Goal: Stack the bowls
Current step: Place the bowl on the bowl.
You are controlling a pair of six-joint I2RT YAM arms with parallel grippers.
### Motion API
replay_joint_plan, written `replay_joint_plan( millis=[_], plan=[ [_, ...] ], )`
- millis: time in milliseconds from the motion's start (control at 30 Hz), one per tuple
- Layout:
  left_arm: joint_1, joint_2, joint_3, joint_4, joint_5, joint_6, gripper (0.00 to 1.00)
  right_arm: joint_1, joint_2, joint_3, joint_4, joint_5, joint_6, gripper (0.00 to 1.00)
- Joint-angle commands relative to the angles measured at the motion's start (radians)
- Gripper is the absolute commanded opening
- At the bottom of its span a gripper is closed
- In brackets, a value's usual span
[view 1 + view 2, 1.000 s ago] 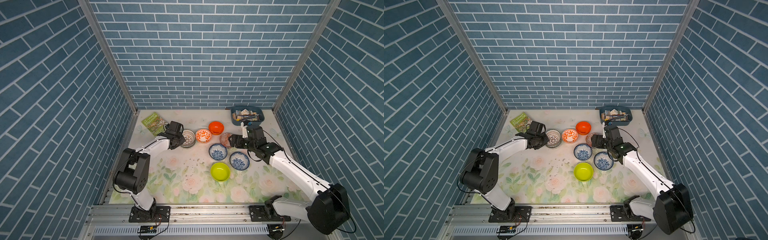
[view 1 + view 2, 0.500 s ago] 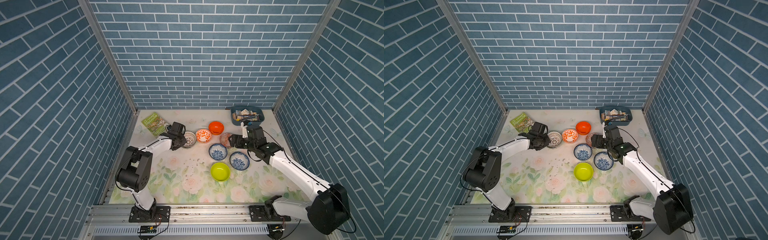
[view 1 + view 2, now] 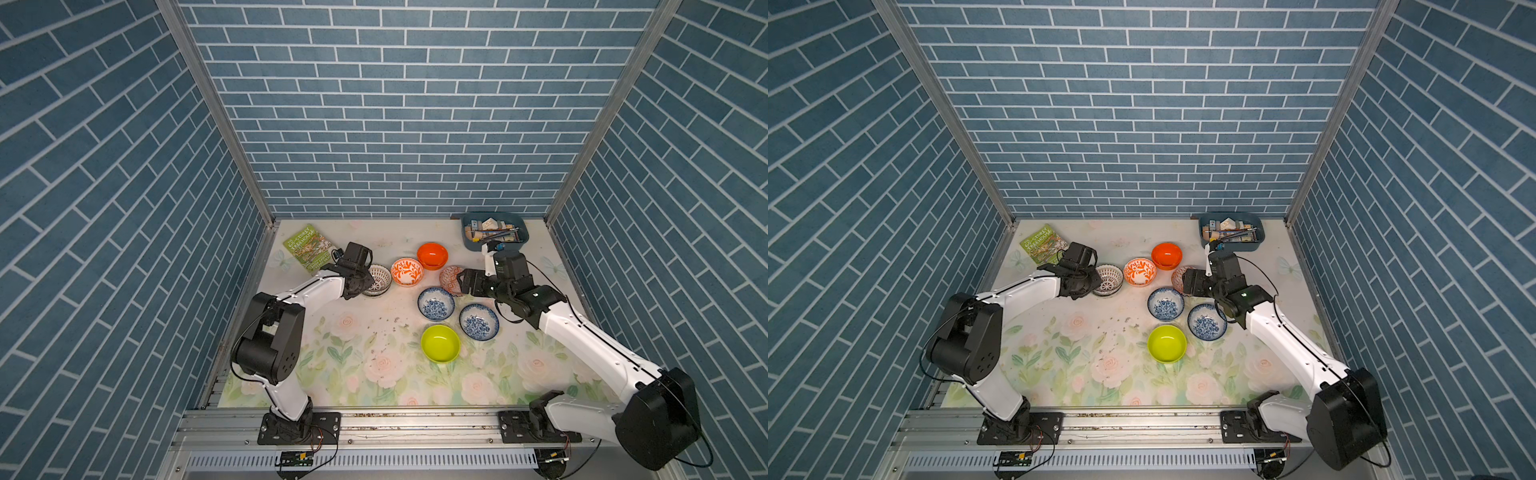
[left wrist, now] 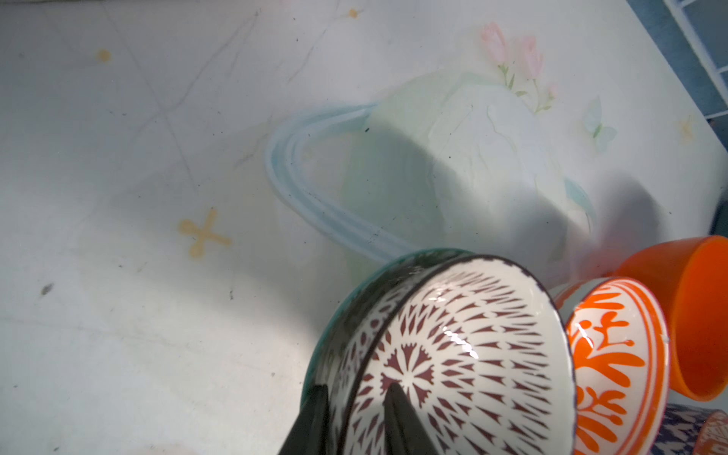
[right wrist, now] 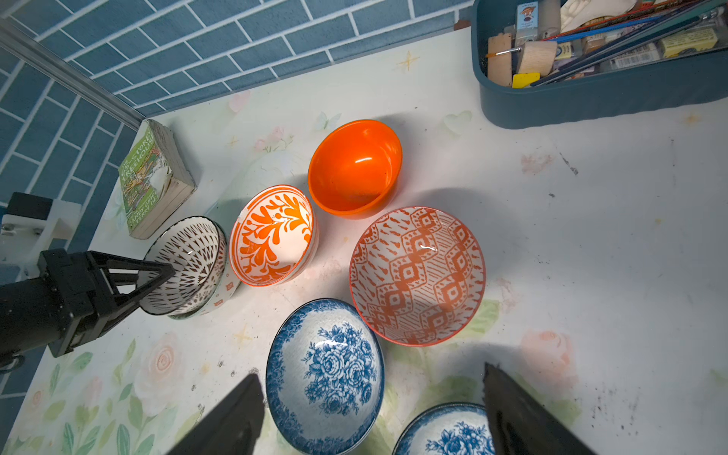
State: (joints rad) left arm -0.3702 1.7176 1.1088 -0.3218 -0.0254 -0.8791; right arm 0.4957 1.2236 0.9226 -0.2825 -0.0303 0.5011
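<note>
While the left claw (image 4: 355, 388) stands narrowly parted astride the rim of the black-and-white lattice bowl (image 4: 453, 354), that bowl sits nested in a second bowl (image 5: 224, 289) just left of the middle of the bench (image 3: 365, 374). Right claw (image 5: 369, 372): wide, holding nothing, by the diamond-patterned orange bowl (image 5: 417, 275).

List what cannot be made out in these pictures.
Inside of lower bowl: covered by lattice bowl, all views.
Part of diamond-patterned bowl: behind right gripper, both top views.
Contents of tray: too small in top views, edge-cut in right wrist view.
Grip of left gripper: fingers cut off, left wrist view.
</note>
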Motion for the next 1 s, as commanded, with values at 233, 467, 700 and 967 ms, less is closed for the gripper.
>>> replay_joint_plan(
  millis=[233, 467, 700, 967],
  plan=[
    [-0.009, -0.003, 0.046, -0.075, -0.035, 0.000, 0.47, 0.004, -0.035, -0.013, 0.013, 0.006, 0.005, 0.89],
    [-0.016, -0.035, 0.043, -0.144, -0.080, -0.001, 0.48, 0.004, -0.042, -0.015, 0.015, 0.010, 0.004, 0.89],
    [-0.016, -0.058, 0.034, -0.164, -0.091, 0.004, 0.46, 0.005, -0.042, -0.011, 0.013, 0.006, 0.004, 0.90],
    [-0.016, -0.078, -0.006, -0.100, -0.059, 0.006, 0.32, 0.004, -0.045, -0.019, 0.016, 0.006, 0.007, 0.89]
  ],
)
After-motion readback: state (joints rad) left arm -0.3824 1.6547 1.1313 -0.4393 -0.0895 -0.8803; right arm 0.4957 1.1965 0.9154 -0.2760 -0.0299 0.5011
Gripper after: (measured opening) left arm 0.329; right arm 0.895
